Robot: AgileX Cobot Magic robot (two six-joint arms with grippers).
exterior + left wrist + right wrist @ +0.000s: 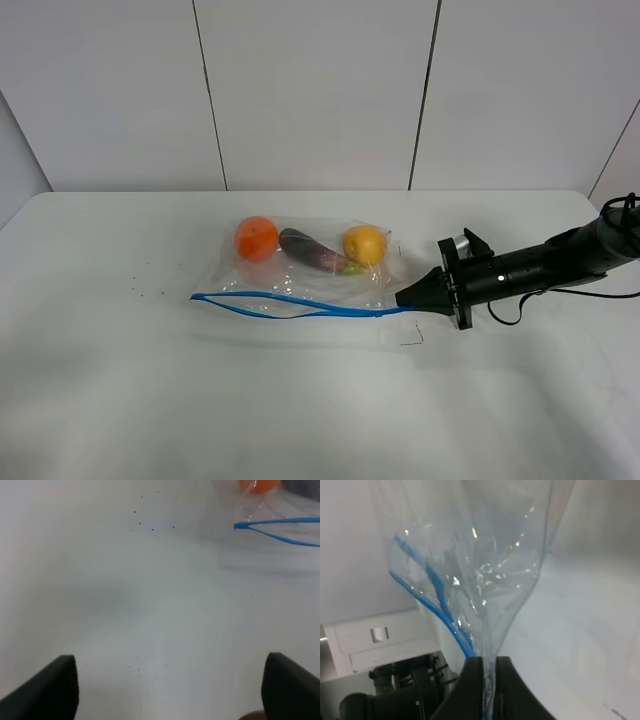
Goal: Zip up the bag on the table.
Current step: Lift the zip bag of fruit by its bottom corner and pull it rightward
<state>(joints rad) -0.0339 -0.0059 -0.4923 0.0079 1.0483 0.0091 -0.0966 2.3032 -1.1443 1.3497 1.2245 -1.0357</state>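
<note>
The clear bag point(310, 270) lies on the white table point(120, 380), holding an orange point(257, 238), a purple aubergine point(310, 250) and a yellow fruit point(365, 244). Its blue zip strip point(290, 303) runs along the near edge; the two tracks gape apart on the left part and join toward the right. My right gripper point(405, 298) is shut on the strip's right end; the right wrist view shows it point(489, 667) pinching plastic point(495, 565) and strip point(437, 605). My left gripper point(171, 657) is open over bare table, well short of the strip's left end point(280, 522).
Tiny dark specks point(140, 290) dot the table left of the bag. A grey panelled wall point(320, 90) stands behind the table's far edge. The right arm's cable point(620, 210) loops at the right edge. The left arm is outside the exterior view.
</note>
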